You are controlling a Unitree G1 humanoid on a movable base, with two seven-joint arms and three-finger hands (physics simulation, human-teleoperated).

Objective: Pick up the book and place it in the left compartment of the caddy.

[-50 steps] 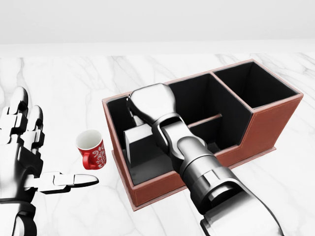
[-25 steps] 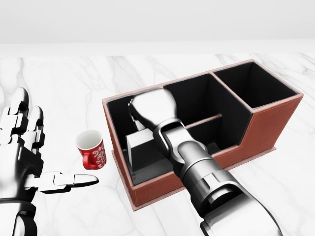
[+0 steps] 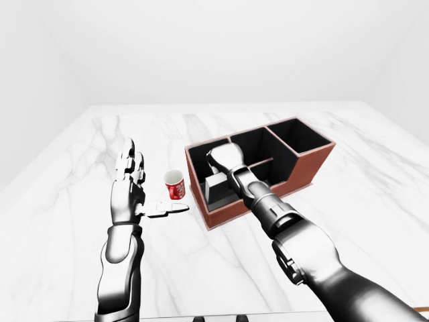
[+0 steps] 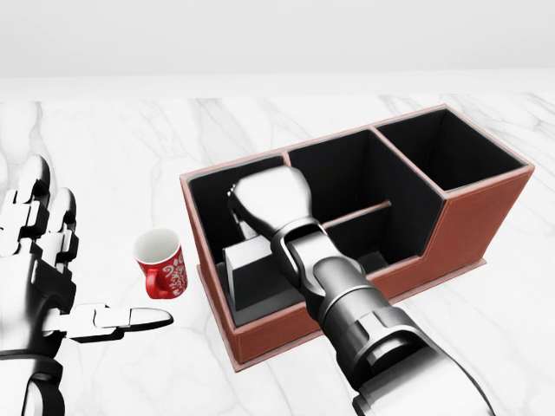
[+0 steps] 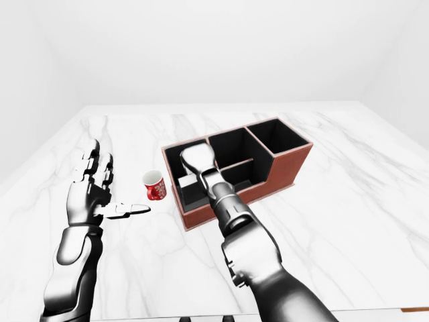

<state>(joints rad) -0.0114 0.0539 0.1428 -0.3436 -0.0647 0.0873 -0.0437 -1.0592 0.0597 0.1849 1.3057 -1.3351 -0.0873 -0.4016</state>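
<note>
The brown caddy (image 4: 482,211) with black compartments lies on the white marble table. The pale grey book (image 4: 246,262) stands tilted inside the caddy's left compartment, low against its floor. My right hand (image 4: 244,222) reaches down into that compartment from above. Its fingers close on the book's top edge, and the back of the hand hides most of them. My left hand (image 4: 87,260) is open and empty at the left of the head view, thumb pointing right, well clear of the caddy. The right-eye view shows the caddy (image 5: 281,166) whole.
A red and white mug (image 4: 162,264) stands upright on the table just left of the caddy, between it and my left hand. The caddy's middle and right compartments hold nothing I can see. The marble table (image 3: 375,194) stretches wide around the caddy.
My right hand has sunk lower into the left compartment, and the book has gone down with it. The left hand and the mug have not moved.
</note>
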